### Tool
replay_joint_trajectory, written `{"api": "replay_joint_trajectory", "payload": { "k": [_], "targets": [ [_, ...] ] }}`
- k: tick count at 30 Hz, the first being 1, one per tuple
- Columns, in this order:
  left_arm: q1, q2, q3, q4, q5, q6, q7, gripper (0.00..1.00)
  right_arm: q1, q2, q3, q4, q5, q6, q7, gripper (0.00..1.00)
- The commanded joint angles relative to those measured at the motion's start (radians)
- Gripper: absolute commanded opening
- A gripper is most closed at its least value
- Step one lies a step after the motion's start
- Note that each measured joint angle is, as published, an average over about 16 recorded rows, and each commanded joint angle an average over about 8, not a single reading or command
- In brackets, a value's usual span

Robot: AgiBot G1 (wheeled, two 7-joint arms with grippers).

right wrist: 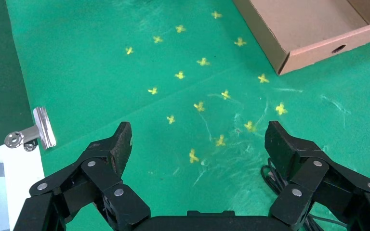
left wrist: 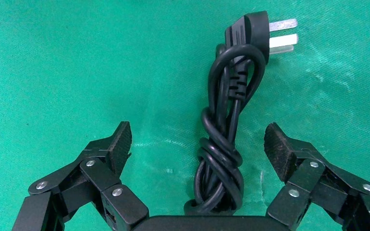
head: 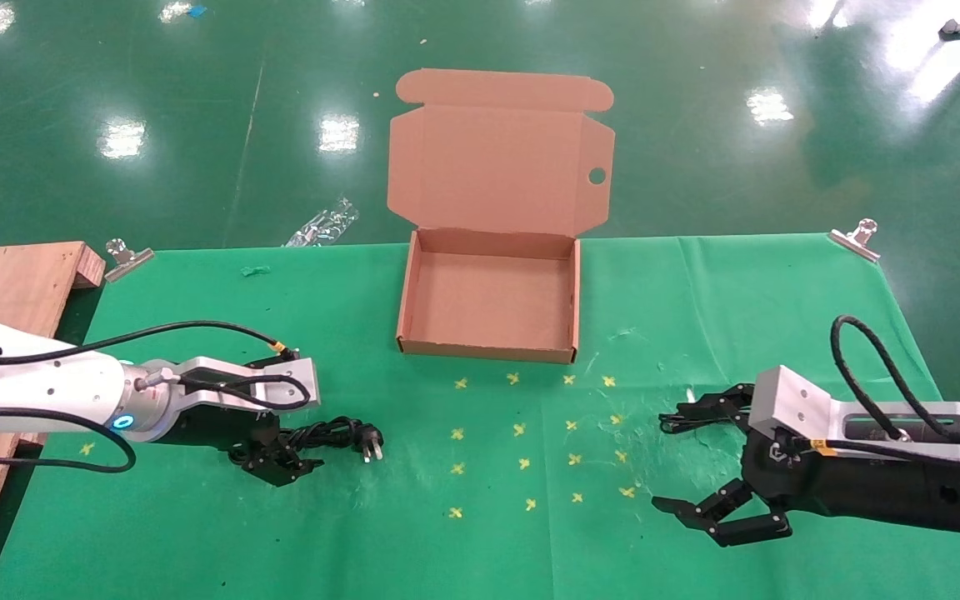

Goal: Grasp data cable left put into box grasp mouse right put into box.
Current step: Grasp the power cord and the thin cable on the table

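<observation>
The data cable (head: 334,431), a thick black twisted bundle with a metal-pronged plug (head: 372,447), lies on the green cloth at the left. My left gripper (head: 284,462) is open and low over it. In the left wrist view the bundle (left wrist: 220,154) lies between the spread fingers (left wrist: 119,144), untouched by the pads. The cardboard box (head: 407,300) stands open at the middle back, empty, with its lid up. My right gripper (head: 663,463) is open above the cloth at the right. The mouse's body is hidden; only loops of a thin black wire (right wrist: 269,174) show behind one right finger (right wrist: 282,144).
A wooden board (head: 5,287) lies at the far left. Metal binder clips (head: 126,257) (head: 857,237) hold the cloth's back corners. Several yellow crosses (head: 522,429) mark the cloth between the grippers and in front of the box. The table's right edge is close to the right arm.
</observation>
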Motion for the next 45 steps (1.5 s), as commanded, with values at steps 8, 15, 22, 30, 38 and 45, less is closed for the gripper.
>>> {"api": "replay_joint_trajectory", "payload": {
  "k": [8, 15, 22, 30, 38, 45],
  "targets": [
    [-0.008, 0.007, 0.009, 0.010, 0.023, -0.001, -0.014, 1.00, 0.027, 0.026, -0.023, -0.004, -0.090, 0.017, 0.050, 1.00],
    [-0.008, 0.007, 0.009, 0.009, 0.024, -0.001, -0.016, 1.00, 0.140, -0.013, -0.105, -0.067, -0.292, -0.005, 0.110, 1.00],
    [-0.008, 0.007, 0.009, 0.008, 0.024, -0.001, -0.016, 1.00, 0.285, -0.140, -0.178, -0.208, -0.467, 0.003, 0.028, 1.00],
    [-0.008, 0.007, 0.009, 0.008, 0.024, -0.001, -0.016, 1.00, 0.342, -0.242, -0.184, -0.436, -0.463, 0.035, -0.117, 1.00],
    [-0.008, 0.007, 0.009, 0.008, 0.024, -0.001, -0.016, 1.00, 0.377, -0.280, -0.166, -0.599, -0.431, 0.070, -0.254, 1.00],
    [-0.008, 0.007, 0.009, 0.008, 0.024, -0.001, -0.016, 1.00, 0.410, -0.319, -0.169, -0.738, -0.440, 0.104, -0.331, 1.00]
  ]
}}
